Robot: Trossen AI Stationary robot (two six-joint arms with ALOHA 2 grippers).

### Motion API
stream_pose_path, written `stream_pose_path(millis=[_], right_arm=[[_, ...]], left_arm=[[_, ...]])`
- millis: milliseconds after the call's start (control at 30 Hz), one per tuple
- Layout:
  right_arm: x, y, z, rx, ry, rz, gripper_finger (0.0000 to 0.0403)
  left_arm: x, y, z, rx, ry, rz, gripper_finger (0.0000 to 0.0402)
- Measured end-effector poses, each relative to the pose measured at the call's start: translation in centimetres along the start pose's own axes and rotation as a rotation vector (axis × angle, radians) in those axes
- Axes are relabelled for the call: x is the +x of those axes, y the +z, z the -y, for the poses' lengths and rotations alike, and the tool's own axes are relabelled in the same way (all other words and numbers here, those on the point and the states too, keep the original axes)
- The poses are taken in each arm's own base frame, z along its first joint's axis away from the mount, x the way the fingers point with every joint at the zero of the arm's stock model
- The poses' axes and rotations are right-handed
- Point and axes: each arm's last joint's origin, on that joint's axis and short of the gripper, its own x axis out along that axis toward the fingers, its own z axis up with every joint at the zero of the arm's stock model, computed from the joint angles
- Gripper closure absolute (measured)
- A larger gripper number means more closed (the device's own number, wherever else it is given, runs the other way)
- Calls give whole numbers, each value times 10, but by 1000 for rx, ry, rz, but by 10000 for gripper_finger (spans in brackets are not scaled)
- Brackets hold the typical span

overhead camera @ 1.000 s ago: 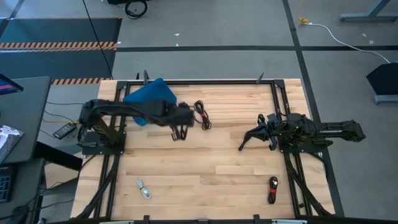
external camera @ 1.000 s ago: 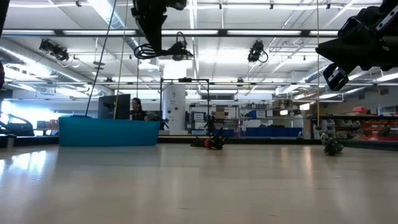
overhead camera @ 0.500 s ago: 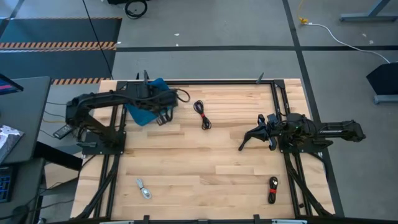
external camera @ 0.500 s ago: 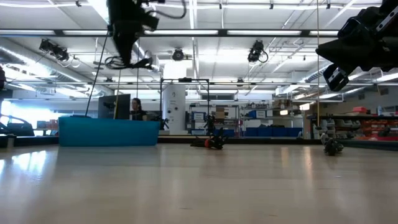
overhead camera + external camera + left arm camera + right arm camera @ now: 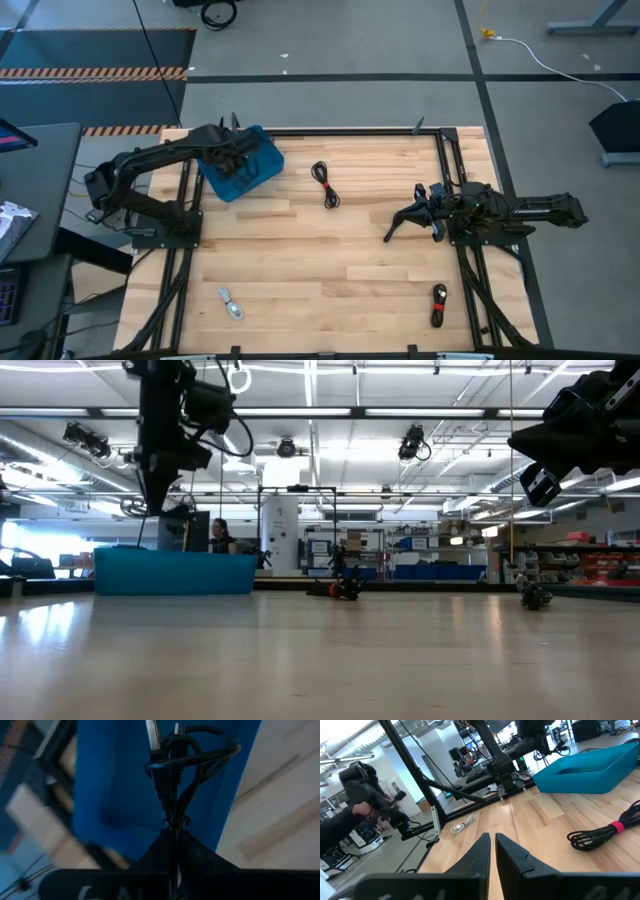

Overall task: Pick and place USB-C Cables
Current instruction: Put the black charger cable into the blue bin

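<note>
I've got the left gripper pinched tight on a black coiled cable, hanging it over the blue bin so it drops inside; the right gripper waits near its table edge, fingers nearly together, holding nothing

It was a large industrial lab: ceiling strip lights, far shelving, taped concrete floor.
</note>
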Motion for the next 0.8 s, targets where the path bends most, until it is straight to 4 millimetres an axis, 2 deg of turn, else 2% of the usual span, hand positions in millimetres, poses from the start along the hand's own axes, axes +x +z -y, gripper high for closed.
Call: stream_pose_path(millis=[167, 433, 567, 800], right_arm=[[0, 0, 0, 0, 0, 0, 369], [0, 0, 0, -1, 0, 0, 369], [0, 0, 0, -1, -4, 2, 369], [0, 0, 0, -1, -4, 3, 369]], left_arm=[[25, -2, 0, 4, -122, -14, 381], [60, -23, -4, 0, -67, -118, 381], [68, -28, -3, 4, -63, -135, 380], [69, -21, -2, 1, -61, -60, 379]])
